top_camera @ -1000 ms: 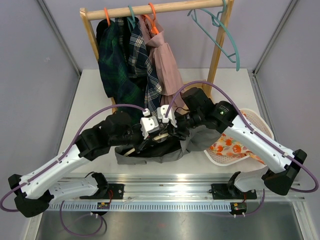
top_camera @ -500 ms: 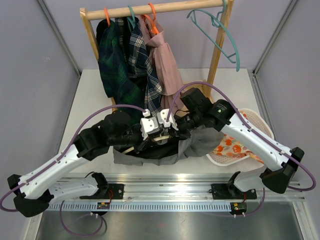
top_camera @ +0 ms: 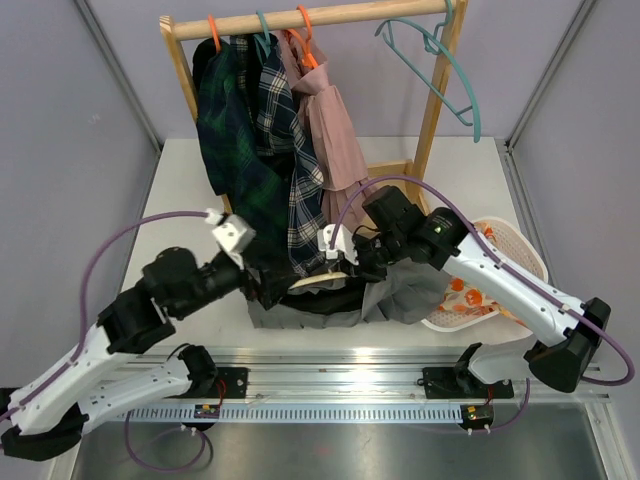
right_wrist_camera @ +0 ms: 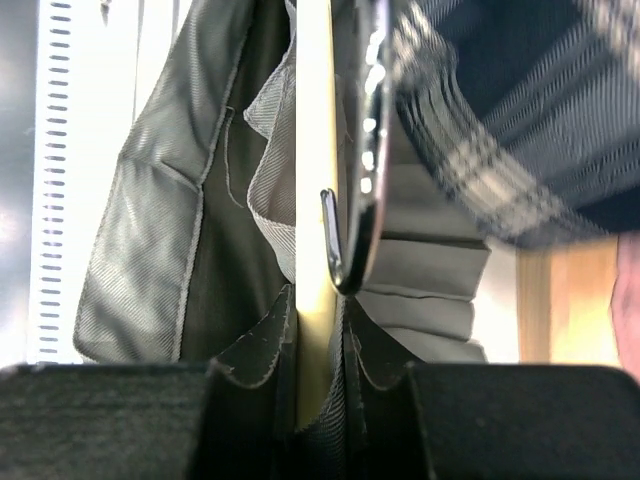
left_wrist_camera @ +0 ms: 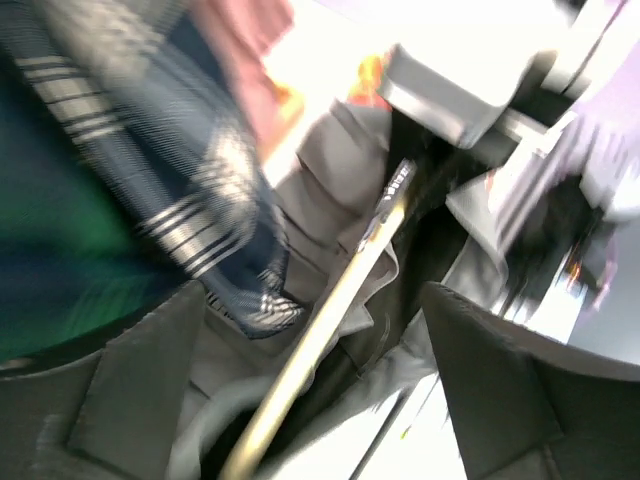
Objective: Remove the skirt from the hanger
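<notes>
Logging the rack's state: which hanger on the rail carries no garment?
The teal hanger at the rail's right end, beside the post. It hangs bare; the other three, at the left, hold plaid garments and a pink one.

Enclosure walls: plain matte grey-lilac panels on the left (top_camera: 60, 150), back (top_camera: 360, 90) and right (top_camera: 590, 120), joined at the rear corners by slanting aluminium posts (top_camera: 120, 80).

Counter (top_camera: 180, 180): white, smooth, filling the enclosure floor.

Furniture: one light wooden clothes rack (top_camera: 437, 100) at the back of the counter, with a round top rail (top_camera: 330, 16) on two uprights.

Near edge: a slotted aluminium rail (top_camera: 340, 372) runs the full width, with a brushed steel sheet (top_camera: 330, 445) below it.

Lighting: even and soft, with faint shadows on the counter.
</notes>
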Controlling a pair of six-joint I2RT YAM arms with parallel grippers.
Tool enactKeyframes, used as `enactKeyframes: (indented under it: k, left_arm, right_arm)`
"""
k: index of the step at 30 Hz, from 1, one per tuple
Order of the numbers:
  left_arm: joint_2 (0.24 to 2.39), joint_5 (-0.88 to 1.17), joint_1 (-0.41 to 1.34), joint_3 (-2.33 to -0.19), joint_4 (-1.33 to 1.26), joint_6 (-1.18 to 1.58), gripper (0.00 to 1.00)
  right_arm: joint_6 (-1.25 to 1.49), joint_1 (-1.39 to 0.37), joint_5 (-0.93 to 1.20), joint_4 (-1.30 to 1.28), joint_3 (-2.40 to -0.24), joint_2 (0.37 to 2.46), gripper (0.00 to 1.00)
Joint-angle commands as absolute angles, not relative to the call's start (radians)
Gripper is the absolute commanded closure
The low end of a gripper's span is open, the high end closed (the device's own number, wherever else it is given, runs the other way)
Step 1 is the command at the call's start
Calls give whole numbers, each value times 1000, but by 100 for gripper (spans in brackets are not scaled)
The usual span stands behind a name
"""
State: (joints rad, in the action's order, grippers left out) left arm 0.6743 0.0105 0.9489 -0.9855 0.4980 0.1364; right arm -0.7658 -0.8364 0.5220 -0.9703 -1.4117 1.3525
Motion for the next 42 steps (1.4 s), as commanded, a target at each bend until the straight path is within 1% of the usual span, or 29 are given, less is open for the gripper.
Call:
enactKeyframes:
  k: [1,6,7,10,15,17,22,24,25,27,28,30,32,33,34,36,38,39,42]
  left_arm:
    - [562,-260,950,-960,484,377,1]
    - [551,-454,950,-919,698,723,1]
    - [560,-468,950,-913,747,751,1]
    - [607,-475,948,-891,778,836,1]
    - [660,-523,950,-861,758,876,1]
    - [660,-558,946,-851,746,881,4]
    - [643,-575,927,-822,703,891,22]
    - [641,-561,917,-805,683,891,28]
    - [640,-554,913,-799,663,891,34]
    - [640,-531,900,-781,647,893,42]
    - [640,-525,896,-775,637,896,52]
    - [634,-514,884,-756,626,900,58]
    - [621,-503,868,-741,621,905,75]
    - [614,-499,862,-723,618,905,91]
    - [608,-497,851,-715,621,904,100]
    - [586,-505,844,-695,655,913,100]
    - [568,-515,831,-674,687,930,100]
    - [542,-514,825,-663,708,945,100]
    - [502,-496,811,-606,718,969,100]
  right_arm:
    - [-677,-798,423,-873,-1390,1263,100]
    - [-653,-779,387,-844,-1385,1239,100]
    - [-655,-779,385,-842,-1384,1238,100]
    - [-660,-779,383,-842,-1379,1232,100]
    - [-692,-778,411,-862,-1384,1212,100]
    - [-716,-778,419,-880,-1388,1207,100]
    - [-745,-772,451,-905,-1384,1189,100]
    - [-755,-770,468,-914,-1381,1184,100]
    - [-755,-769,469,-914,-1379,1184,100]
    - [-758,-769,474,-917,-1379,1178,100]
    - [-761,-769,476,-922,-1378,1178,100]
    - [-764,-767,485,-923,-1378,1172,100]
    - [-769,-764,498,-927,-1376,1161,100]
    - [-769,-761,508,-930,-1374,1158,100]
    - [-767,-759,508,-930,-1376,1154,100]
    - [-747,-726,520,-922,-1385,1143,100]
    - [-736,-669,576,-908,-1422,1124,100]
    - [-733,-614,651,-910,-1440,1114,100]
    - [-724,-530,777,-952,-1522,1115,100]
